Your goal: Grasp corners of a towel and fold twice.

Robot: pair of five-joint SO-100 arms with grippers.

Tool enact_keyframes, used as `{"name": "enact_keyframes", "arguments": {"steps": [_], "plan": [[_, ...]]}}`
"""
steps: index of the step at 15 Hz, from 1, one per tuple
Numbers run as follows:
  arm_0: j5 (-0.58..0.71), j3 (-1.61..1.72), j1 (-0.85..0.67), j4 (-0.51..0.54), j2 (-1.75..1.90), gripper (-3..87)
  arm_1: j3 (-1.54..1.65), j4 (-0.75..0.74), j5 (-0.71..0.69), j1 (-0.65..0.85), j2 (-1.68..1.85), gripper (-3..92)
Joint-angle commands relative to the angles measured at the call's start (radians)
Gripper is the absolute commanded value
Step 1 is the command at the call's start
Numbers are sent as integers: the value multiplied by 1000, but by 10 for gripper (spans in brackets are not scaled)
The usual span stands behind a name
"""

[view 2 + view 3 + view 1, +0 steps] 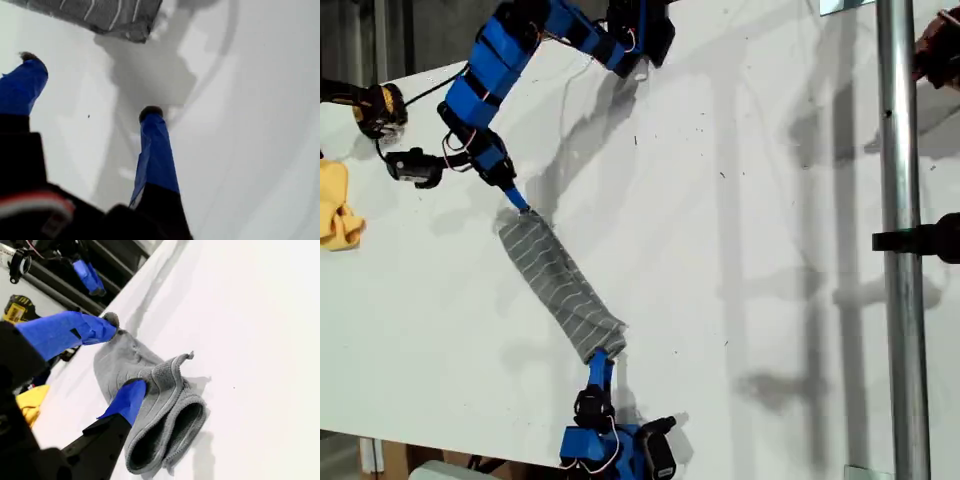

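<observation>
Nearest, my second tool (115, 357) stands spread over one end of the towel (560, 283), a fingertip (131, 396) pressing the folds flat. Folded into a narrow strip, it lies mid-tabletop (770, 250). My first tool (90, 85), parted and empty, hangs just beside its corner (135, 32), likely released.

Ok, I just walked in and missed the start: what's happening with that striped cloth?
Two arms are working on the grey striped towel, which lies bunched into a long narrow strip on the white table. My second claw is at one end, jaws apart with both tips on the fabric. My first claw is open just short of the other end, holding nothing. A yellow cloth sits untouched at the exterior view's left.
</observation>
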Motion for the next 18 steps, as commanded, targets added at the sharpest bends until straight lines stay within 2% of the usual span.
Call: {"name": "enact_keyframes", "arguments": {"steps": [1, 8, 11, 14, 16, 18], "plan": [[-21, -15, 25, 17, 8, 217, -273, 5, -26, -11, -169, 389], [-51, 12, 29, 20, 8, 226, -379, -298, 160, -124, -453, 354], [-66, 11, 29, 43, 8, 227, -443, -316, 215, -124, -571, 350], [-72, 17, 32, 44, 8, 228, -454, -321, 206, -95, -563, 344], [-72, 14, 31, 44, 8, 228, -451, -276, 195, -89, -551, 348], [-72, 12, 29, 44, 8, 229, -451, -169, 163, -75, -472, 366]]}}
